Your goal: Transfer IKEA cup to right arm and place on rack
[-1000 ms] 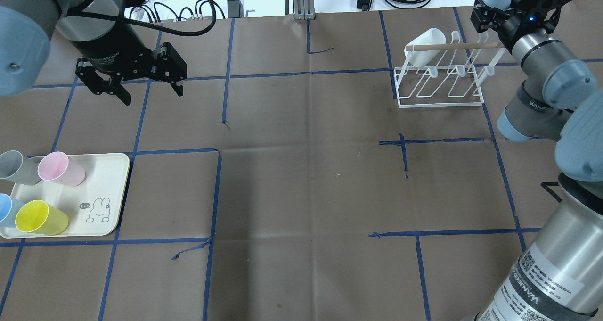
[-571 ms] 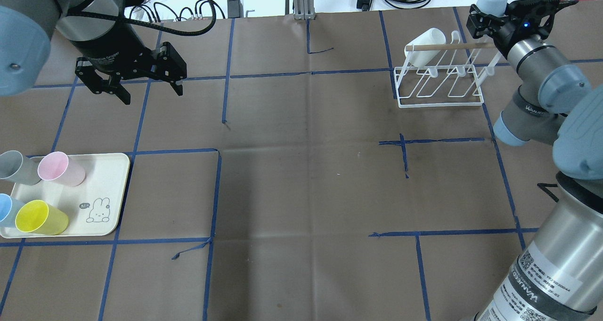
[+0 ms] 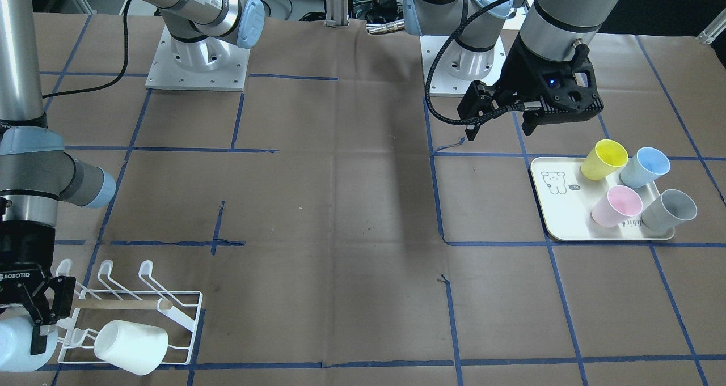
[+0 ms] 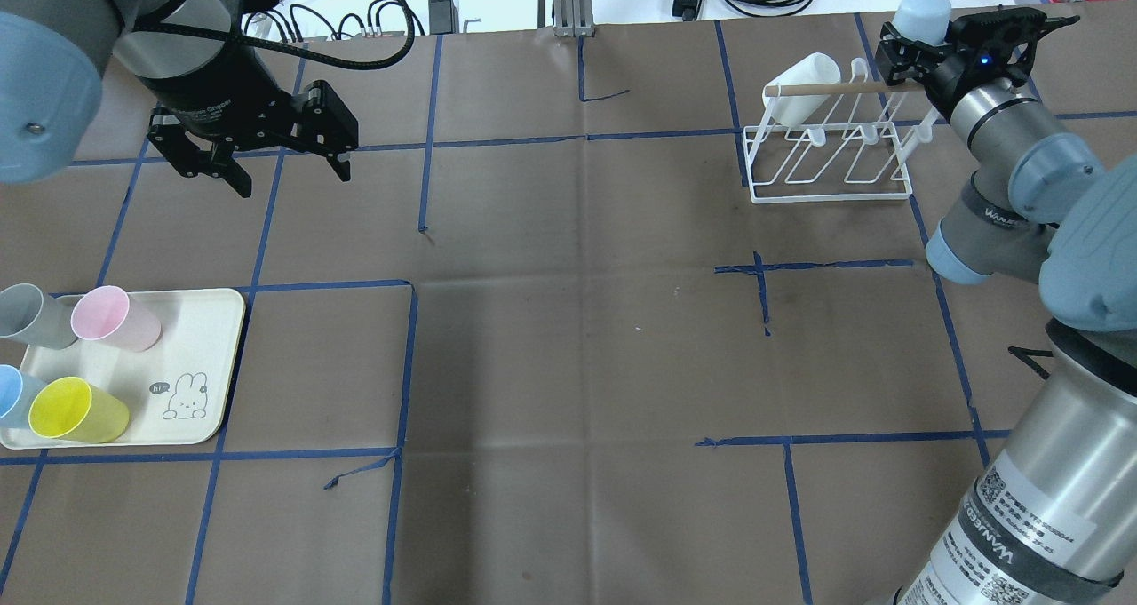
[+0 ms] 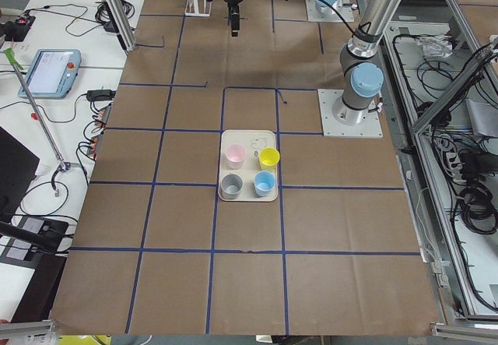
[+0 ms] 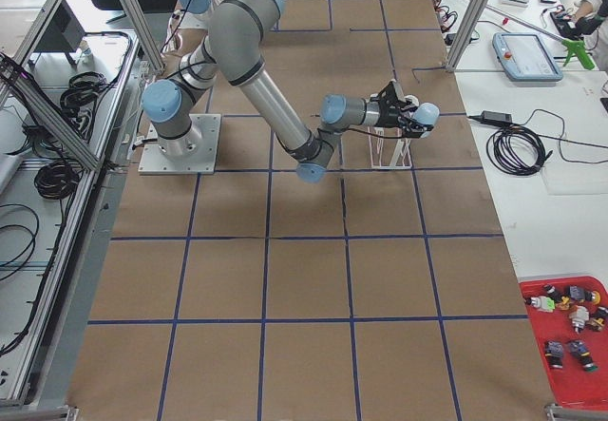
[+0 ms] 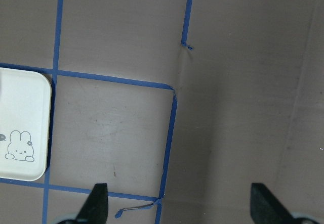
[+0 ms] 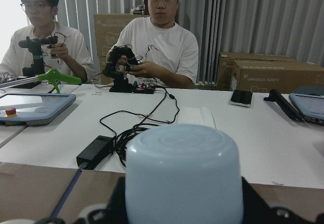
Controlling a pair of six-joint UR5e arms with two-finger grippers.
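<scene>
A pale blue cup is held upside down in my right gripper, which is shut on it. It hangs just past the far right end of the white wire rack and its wooden dowel. The cup's base fills the right wrist view. The front view shows the same cup beside the rack, in my right gripper. My left gripper hovers open and empty over the table, beyond the tray; its fingertips stand wide apart.
A white cup rests on the rack's far left prong. The cream tray holds pink, yellow, grey and blue cups. Cables and a white bench lie beyond the table, where two people sit.
My right gripper has lowered the pale blue cup a little, with hardly any sideways movement. The left gripper has shifted only slightly and stays open.
</scene>
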